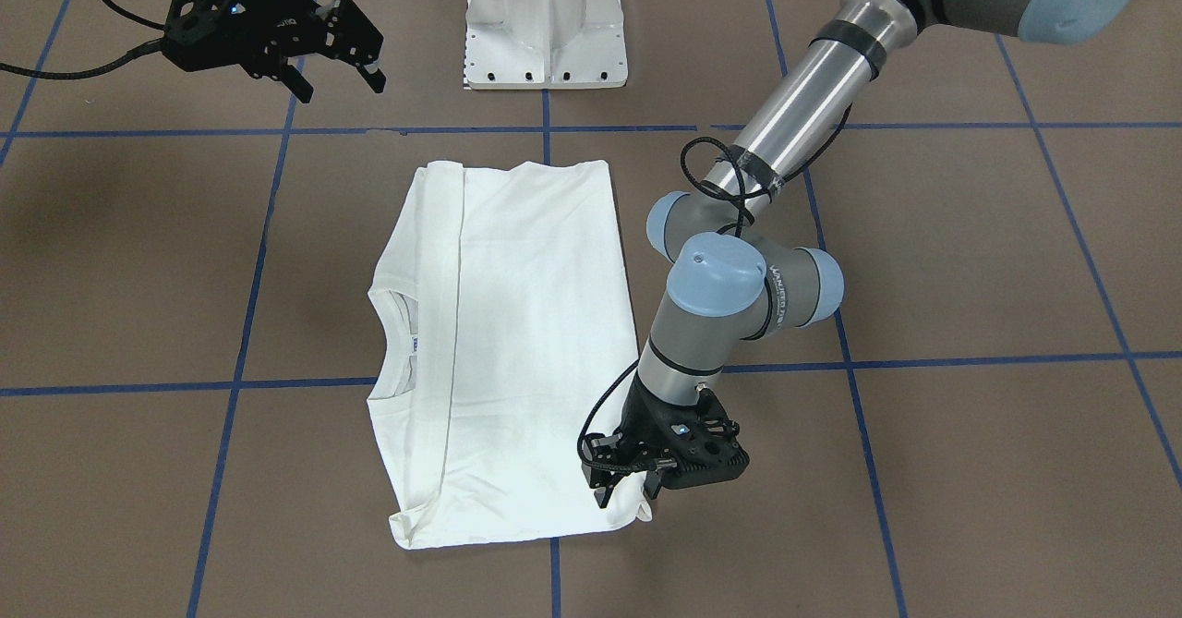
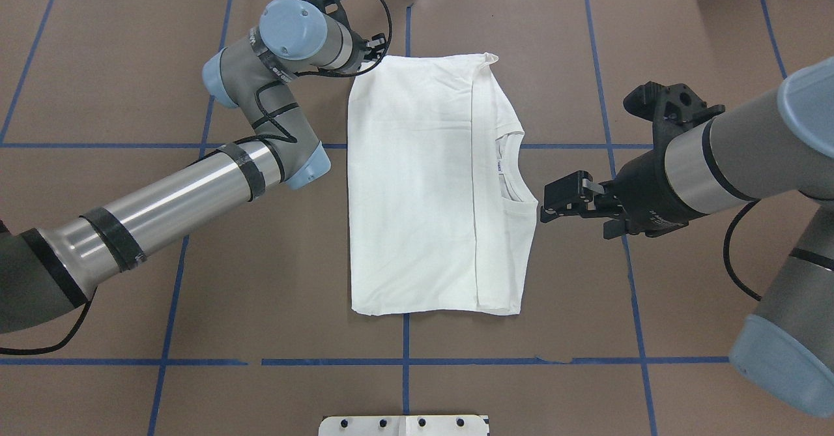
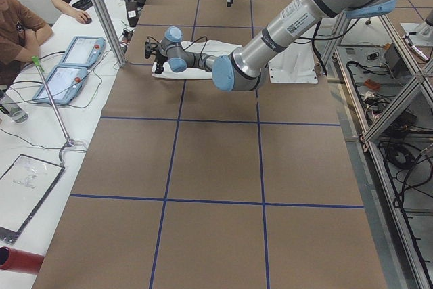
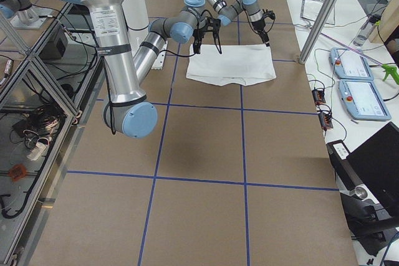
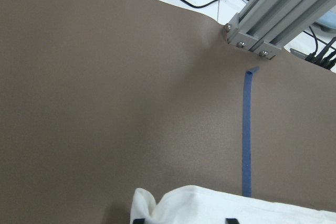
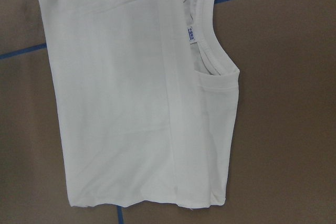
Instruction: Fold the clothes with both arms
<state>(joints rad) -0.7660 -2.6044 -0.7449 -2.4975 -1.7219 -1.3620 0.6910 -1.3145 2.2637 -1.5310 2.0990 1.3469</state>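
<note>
Seen from the front-facing camera, the white T-shirt [image 1: 517, 341] lies flat on the brown table [image 1: 970, 258], folded into a tall rectangle. The left gripper [image 1: 626, 489] is down at one of its corners, fingers apart on either side of the cloth edge and not pinching it. The right gripper [image 1: 337, 73] hangs raised off on the opposite side, jaws spread and empty. In the overhead view the collar [image 2: 515, 169] sits on the long edge just ahead of the right gripper, while the shirt's body stretches away from the left gripper at the far corner. Both side views are too distant to add anything about the jaws. The left wrist camera shows the slightly bunched corner lying between its two fingertips [image 5: 137, 221]. The right wrist camera looks down from a height on the collar, the neck label [image 6: 192, 33] and a straight fold line beside them. The step in hand appears to be letting go of the corner after the last fold. The next fold likely calls for the left gripper to leave its corner and the right to descend to a matching one.
</note>
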